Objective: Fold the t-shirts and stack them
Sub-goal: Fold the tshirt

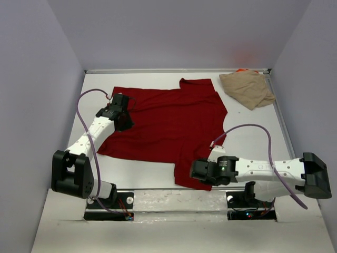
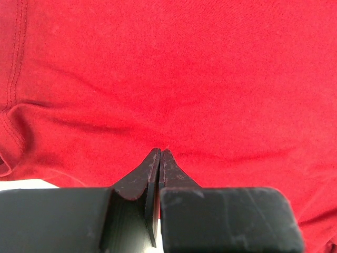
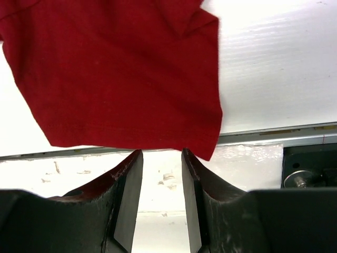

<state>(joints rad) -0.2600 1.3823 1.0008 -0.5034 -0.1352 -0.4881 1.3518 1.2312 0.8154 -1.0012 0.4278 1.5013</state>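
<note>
Top external: a dark red t-shirt [image 1: 168, 129] lies spread mostly flat across the middle of the white surface [image 1: 158, 79].
Far right corner: a tan t-shirt [image 1: 247, 88] lies folded flat, well apart from the red one. A sliver of orange fabric [image 1: 243, 70] peeks out at its far side.
Left end effector [image 1: 121, 109]: held above the red shirt's left part. In the left wrist view its fingers [image 2: 171, 171] are pressed together with their tips above the cloth. Whether any fabric is pinched between them cannot be told.
Right end effector [image 3: 160, 153]: at the near edge of the surface, fingers spread apart and holding nothing, tips just at the hem by the red shirt's near corner.
</note>
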